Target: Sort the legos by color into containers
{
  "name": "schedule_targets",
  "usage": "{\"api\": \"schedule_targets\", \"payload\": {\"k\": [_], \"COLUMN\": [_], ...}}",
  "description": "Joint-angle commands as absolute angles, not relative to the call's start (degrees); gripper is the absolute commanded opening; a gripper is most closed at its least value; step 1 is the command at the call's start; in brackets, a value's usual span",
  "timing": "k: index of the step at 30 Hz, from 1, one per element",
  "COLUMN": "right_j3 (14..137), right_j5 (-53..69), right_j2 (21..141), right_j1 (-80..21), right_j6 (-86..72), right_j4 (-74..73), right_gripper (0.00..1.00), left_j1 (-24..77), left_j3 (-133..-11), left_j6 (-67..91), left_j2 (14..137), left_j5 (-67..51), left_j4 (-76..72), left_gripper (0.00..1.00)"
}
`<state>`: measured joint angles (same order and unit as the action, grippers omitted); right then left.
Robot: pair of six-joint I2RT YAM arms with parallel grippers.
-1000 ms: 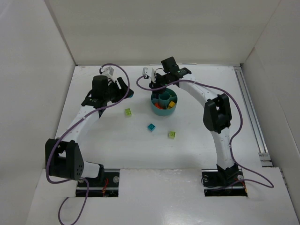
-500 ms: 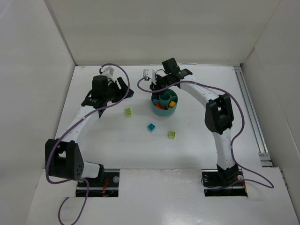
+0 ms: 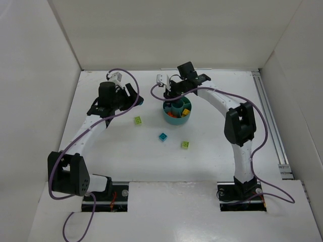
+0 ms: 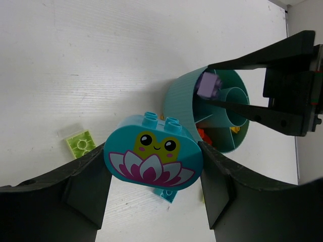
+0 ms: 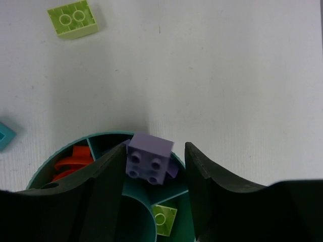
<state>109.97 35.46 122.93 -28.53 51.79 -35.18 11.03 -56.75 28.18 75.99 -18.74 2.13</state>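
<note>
Right wrist view: purple brick (image 5: 149, 160) is seen between the fingers of the right gripper (image 5: 155, 148), straight over a dish (image 5: 96, 136) wedge next to the orange bricks (image 5: 70, 161).
Right jaws: parted, gap seen on one side of the brick.
Left arm: left gripper (image 4: 153, 151) is clamped on the frog brick (image 4: 153, 160); the dish lies to its right.

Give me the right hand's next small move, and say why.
Probably open the right hand a little wider, so the brick drops. The purple brick is between its fingers, just over an outer wedge of the teal dish. A gap shows beside one finger, so the release looks under way. The left hand holds a frog brick.
</note>
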Motion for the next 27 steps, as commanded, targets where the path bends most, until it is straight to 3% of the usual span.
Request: {"api": "schedule_targets", "payload": {"k": [1, 11, 19, 22, 25, 27], "right_j3": [109.6, 109.1, 97.7, 89.6, 84.5, 80.6], "right_j5": [38.8, 39.6, 34.3, 33.8, 31.7, 29.2], "right_j2": [118.7, 117.7, 104.3, 96.7, 91.1, 87.2], "right_j1": [-27.9, -27.3, -23.9, -21.6, -19.9, -18.6], "right_j6": [52.9, 51.8, 39.8, 34.5, 32.5, 30.7], "right_j4": [-32.3, -31.1, -17.4, -11.1, -10.5, -10.5], "right_gripper": [0.56, 0.62, 0.70, 0.80, 1.00, 1.00], "left_j1": [11.0, 11.0, 14.2, 15.3, 17.7, 20.8], "left_j3": [-56.7, -56.7, -58.3, -59.7, -62.9, -66.3], "left_j6": [27.9, 27.3, 21.8, 21.3, 20.0, 20.0], "left_j2": [73.7, 73.7, 73.7, 75.0, 77.2, 79.7], "left_j5": [-18.1, -18.6, -24.2, -24.9, -23.7, -20.8], "left_j4": [1.1, 1.1, 0.3, 0.3, 0.8, 1.7], "left_gripper": [0.01, 0.01, 0.03, 0.04, 0.04, 0.04]}}
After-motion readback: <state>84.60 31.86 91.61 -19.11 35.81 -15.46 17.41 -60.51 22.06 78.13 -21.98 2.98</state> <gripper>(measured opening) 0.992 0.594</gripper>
